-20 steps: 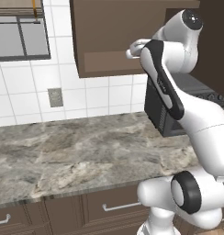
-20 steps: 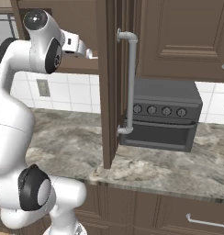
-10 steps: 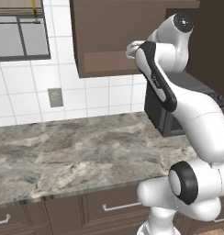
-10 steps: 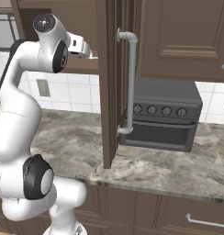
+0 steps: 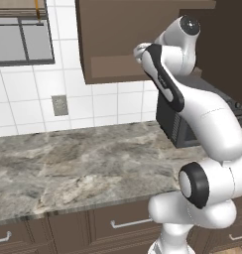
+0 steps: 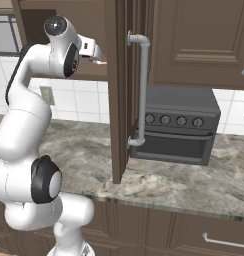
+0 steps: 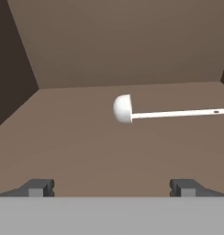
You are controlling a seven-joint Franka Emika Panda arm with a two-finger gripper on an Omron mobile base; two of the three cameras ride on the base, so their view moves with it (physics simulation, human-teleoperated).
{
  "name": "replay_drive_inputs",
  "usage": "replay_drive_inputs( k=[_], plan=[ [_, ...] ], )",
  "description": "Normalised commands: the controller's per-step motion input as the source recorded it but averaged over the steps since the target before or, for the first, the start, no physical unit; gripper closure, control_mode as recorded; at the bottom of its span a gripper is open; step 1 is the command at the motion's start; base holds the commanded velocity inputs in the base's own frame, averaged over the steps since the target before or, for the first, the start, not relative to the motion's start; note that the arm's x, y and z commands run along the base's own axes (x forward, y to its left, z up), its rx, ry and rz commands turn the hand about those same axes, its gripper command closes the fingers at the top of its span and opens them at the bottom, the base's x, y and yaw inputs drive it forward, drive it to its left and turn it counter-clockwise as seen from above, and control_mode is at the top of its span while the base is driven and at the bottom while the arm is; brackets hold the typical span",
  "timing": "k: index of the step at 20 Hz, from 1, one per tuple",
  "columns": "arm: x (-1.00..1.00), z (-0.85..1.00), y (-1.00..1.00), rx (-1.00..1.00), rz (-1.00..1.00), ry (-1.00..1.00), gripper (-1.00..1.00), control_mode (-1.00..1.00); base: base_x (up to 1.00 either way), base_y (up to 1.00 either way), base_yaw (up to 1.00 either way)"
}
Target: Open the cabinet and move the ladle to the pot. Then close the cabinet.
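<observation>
The cabinet [image 5: 113, 34] hangs above the counter with its door [image 6: 119, 90] swung wide, seen edge-on with the long silver bar handle [image 6: 142, 90]. My hand [image 5: 141, 50] is raised to the cabinet opening. Inside, in the hand view, the small white ladle [image 7: 124, 109] lies on the brown shelf, bowl to the left and thin handle running right. My gripper [image 7: 111, 188] is open, its two dark fingertips [image 7: 38, 187] wide apart, short of the ladle and holding nothing. The pot is out of view.
A black countertop oven [image 6: 179, 125] stands on the marble counter [image 5: 68, 168] just right of the open door. Tiled wall with an outlet [image 5: 59, 105] and a window [image 5: 24, 39] lie to the left. Drawers [image 6: 224, 240] run below the counter.
The arm's upper joints have shifted a little and the hand has edged slightly toward the cabinet opening. The gripper has stayed open.
</observation>
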Motion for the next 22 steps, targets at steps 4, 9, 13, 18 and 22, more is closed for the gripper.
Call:
replay_drive_inputs(
  k=[4,9,13,18,22],
  plan=[
    [0.22,0.0,0.0,0.0,0.0,0.0,-1.0,-1.0,0.0,0.0,0.0],
    [0.25,0.0,-0.01,0.01,0.0,0.0,-1.0,-1.0,0.0,0.0,0.0],
    [0.23,-0.05,-0.02,0.01,0.0,0.0,-1.0,-1.0,0.0,0.0,0.0],
    [0.26,-0.08,-0.01,0.0,0.0,0.0,-1.0,-1.0,0.0,0.0,0.0],
    [0.21,-0.05,0.0,0.0,0.0,0.0,-1.0,-1.0,0.0,0.0,0.0]
  ],
)
